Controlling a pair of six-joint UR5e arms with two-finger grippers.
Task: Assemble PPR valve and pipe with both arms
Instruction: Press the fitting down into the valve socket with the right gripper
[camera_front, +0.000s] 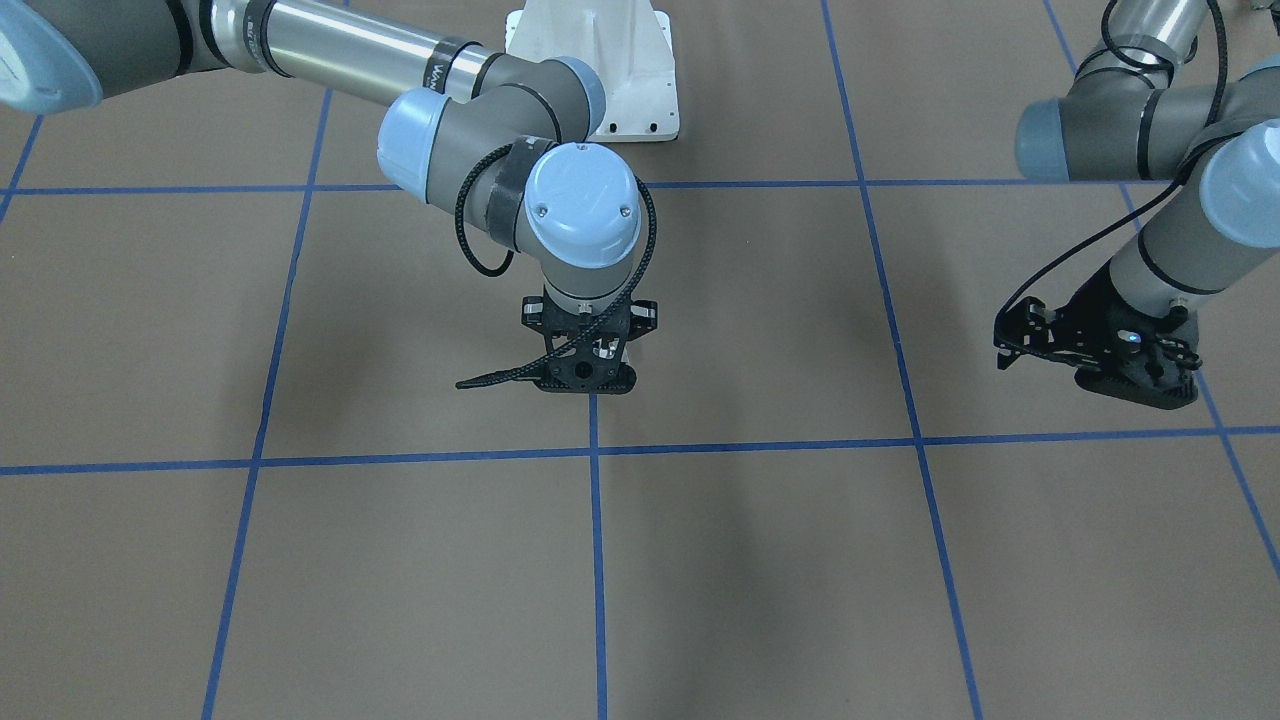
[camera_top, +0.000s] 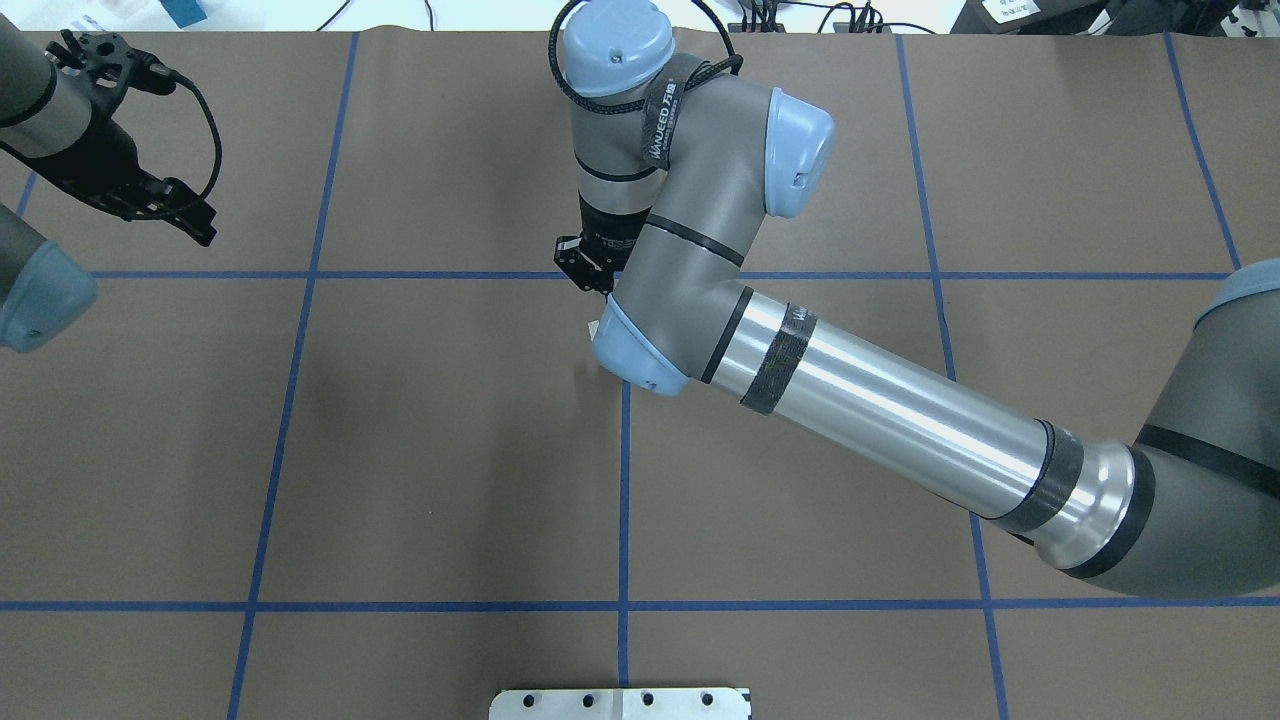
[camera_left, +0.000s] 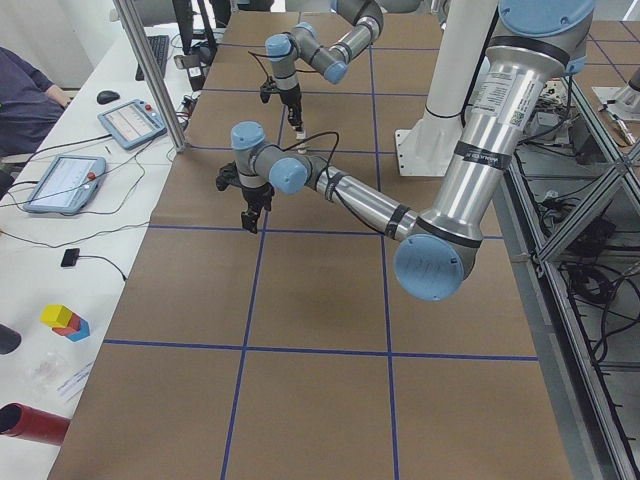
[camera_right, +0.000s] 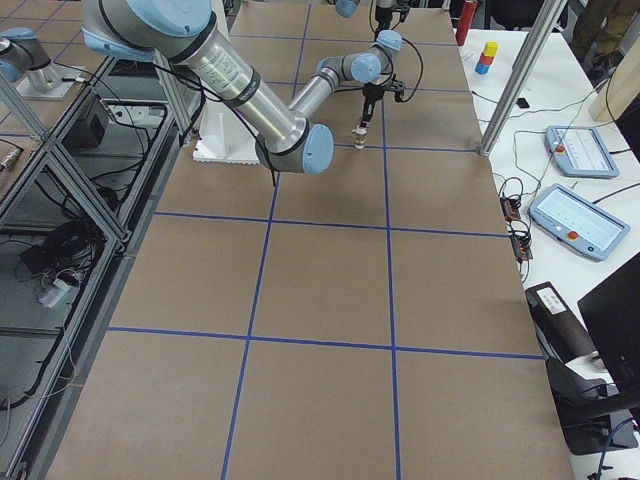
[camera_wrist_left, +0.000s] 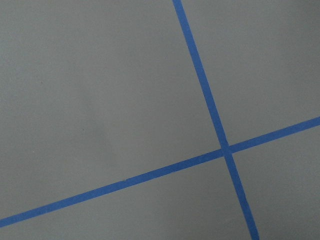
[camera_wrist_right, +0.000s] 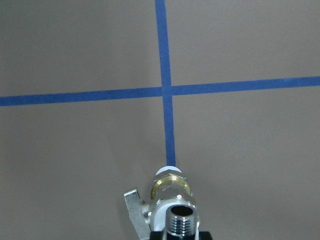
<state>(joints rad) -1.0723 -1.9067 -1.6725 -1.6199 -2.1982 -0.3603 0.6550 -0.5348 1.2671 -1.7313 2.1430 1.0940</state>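
In the right wrist view the PPR valve (camera_wrist_right: 167, 187) hangs upright at the bottom of the frame. It has white ends, a brass middle and a silver lever, and the pipe (camera_wrist_right: 180, 220), a silver threaded fitting, sits on its near end. My right gripper (camera_front: 588, 382) is shut on this pair near the table's middle, low over a blue tape line. The valve also shows below the fingers in the exterior right view (camera_right: 358, 135). My left gripper (camera_front: 1150, 392) is far off to the side, is open and holds nothing. In the overhead view it (camera_top: 200, 228) is at the upper left.
Brown table with a blue tape grid (camera_wrist_left: 225, 147). The white robot base plate (camera_front: 600, 70) is at the robot's side. A metal post (camera_left: 150, 70), tablets (camera_left: 130, 120) and an operator's desk flank the far edge. A red cylinder (camera_left: 30, 425) and coloured blocks (camera_left: 65, 320) lie off the mat.
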